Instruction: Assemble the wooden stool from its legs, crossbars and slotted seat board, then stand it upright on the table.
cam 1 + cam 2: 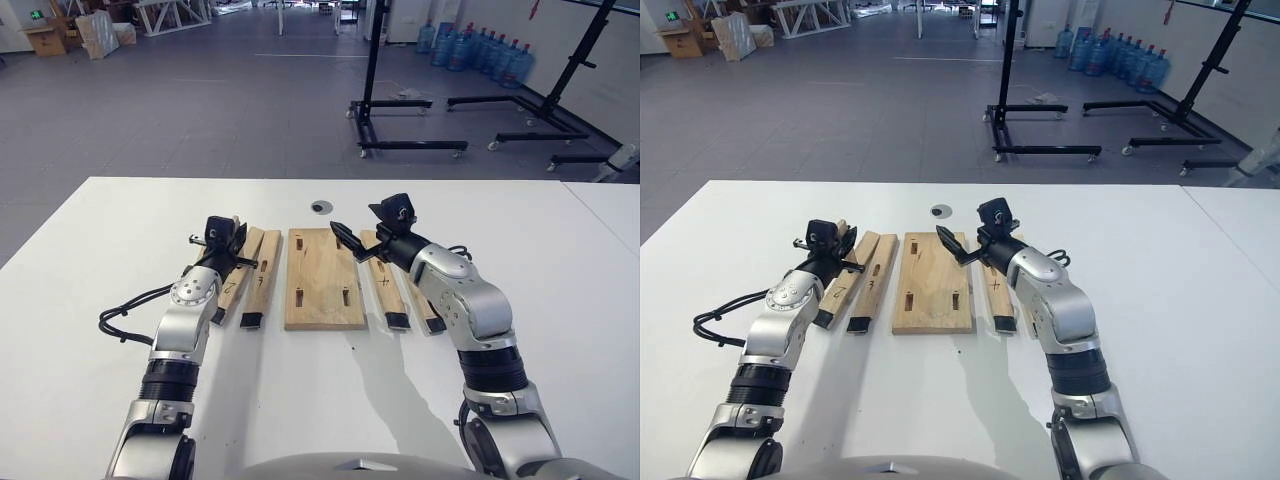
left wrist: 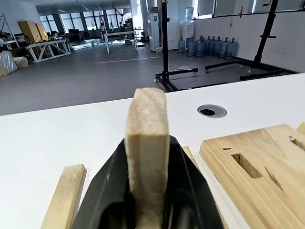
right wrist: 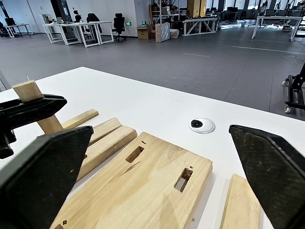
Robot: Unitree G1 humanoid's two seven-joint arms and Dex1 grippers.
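The slotted seat board (image 1: pixel 323 280) lies flat at the table's middle. Three wooden pieces (image 1: pixel 262 275) lie left of it and two more (image 1: pixel 385 285) lie right of it. My left gripper (image 1: pixel 226 240) sits over the left pieces, shut on a wooden bar (image 2: pixel 147 138) held upright. My right gripper (image 1: pixel 362 228) hovers open above the board's far right corner, with nothing between its fingers (image 3: pixel 43 176).
A round cable grommet (image 1: pixel 321 207) is set in the white table (image 1: pixel 100 250) just beyond the board. A black cable (image 1: pixel 125 320) loops out from my left arm. Wide bare tabletop lies to both sides and in front.
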